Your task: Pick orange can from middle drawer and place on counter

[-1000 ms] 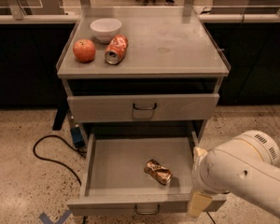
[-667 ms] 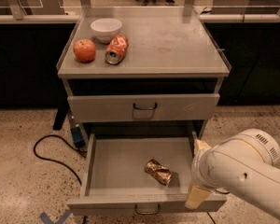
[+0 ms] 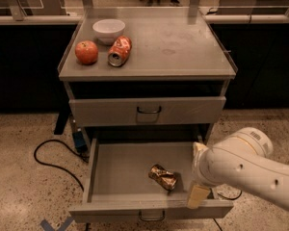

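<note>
The orange can (image 3: 163, 176), gold-brown and crumpled, lies on its side on the floor of the open middle drawer (image 3: 115, 172), right of centre. My gripper (image 3: 197, 173) hangs over the drawer's right side, just right of the can and not touching it. Its two cream fingers (image 3: 198, 197) stand well apart, open and empty. The white arm (image 3: 250, 170) reaches in from the lower right. The counter (image 3: 183, 44) is the grey cabinet top above the drawers.
On the counter's left stand a white bowl (image 3: 109, 30), a red apple (image 3: 86, 52) and a red-orange can (image 3: 119, 51) on its side. The top drawer (image 3: 148, 110) is shut. A black cable (image 3: 50, 159) lies on the floor at the left.
My gripper has moved a little left, closer to the orange can. The can and the things on the counter have not moved.
</note>
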Controlling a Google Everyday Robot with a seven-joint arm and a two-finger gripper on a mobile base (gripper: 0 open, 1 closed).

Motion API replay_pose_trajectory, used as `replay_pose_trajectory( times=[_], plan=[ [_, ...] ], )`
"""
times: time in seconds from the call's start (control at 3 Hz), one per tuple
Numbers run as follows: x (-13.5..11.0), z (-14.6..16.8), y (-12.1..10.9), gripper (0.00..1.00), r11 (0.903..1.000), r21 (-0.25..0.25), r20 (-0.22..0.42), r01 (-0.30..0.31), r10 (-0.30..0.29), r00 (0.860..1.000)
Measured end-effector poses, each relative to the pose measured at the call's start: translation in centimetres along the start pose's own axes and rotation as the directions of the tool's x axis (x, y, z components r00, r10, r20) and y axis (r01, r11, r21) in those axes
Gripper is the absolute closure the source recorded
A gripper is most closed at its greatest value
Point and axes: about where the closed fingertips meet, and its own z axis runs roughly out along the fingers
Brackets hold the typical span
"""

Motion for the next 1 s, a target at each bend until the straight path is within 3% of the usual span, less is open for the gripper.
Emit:
replay_pose_trajectory(
  times=[0.33,0.67,1.0],
  plan=[
    [-3.6,9.4,-0.6,0.00,0.9907,-0.090,0.038,0.102,-0.099,0.994],
    [-3.5,9.5,-0.6,0.00,0.9915,-0.084,0.032,0.099,-0.097,0.995],
    [-2.9,12.6,-1.6,0.00,0.9909,-0.111,0.069,0.077,-0.070,0.995]
  ],
)
